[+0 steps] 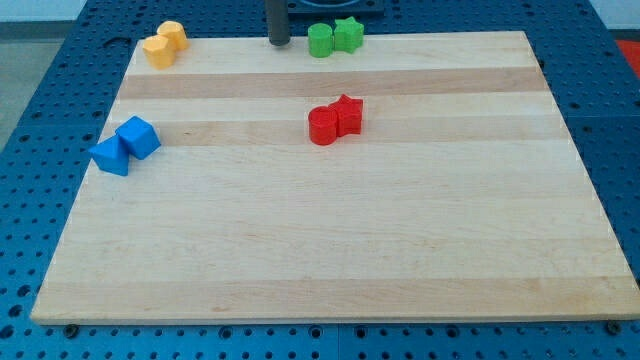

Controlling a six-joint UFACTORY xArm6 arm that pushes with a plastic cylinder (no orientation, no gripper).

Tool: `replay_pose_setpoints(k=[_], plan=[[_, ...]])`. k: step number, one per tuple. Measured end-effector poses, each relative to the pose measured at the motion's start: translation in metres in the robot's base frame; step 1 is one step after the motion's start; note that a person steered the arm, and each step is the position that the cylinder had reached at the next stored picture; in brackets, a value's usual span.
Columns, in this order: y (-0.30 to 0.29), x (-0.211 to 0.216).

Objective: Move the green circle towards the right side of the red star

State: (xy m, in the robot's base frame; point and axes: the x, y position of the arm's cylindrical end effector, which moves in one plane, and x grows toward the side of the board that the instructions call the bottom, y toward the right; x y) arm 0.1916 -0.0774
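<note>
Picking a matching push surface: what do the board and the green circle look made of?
The board looks like pale unfinished or matt wood: visible grain and glued strips. The green circle seems smooth painted wood or plastic, evenly coloured; which one is unclear.

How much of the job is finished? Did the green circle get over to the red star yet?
Not yet. The green circle sits at the view's top edge, touching the green star, well above the red star. In hand: my tip stands just to the view's left of the green circle, not touching it. Left to do: push the circle down and round to the red star's right side.
</note>
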Motion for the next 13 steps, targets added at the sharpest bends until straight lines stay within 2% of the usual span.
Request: replay_pose_setpoints(k=[1,2,3,4,5,7,8,10,11,12,13], plan=[[0.045,0.001],[0.074,0.064],[0.046,0.086],[-0.007,0.056],[-0.036,0.002],[-0.03,0.0],[-0.011,0.001],[0.088,0.005],[0.151,0.095],[0.146,0.097],[0.125,0.054]])
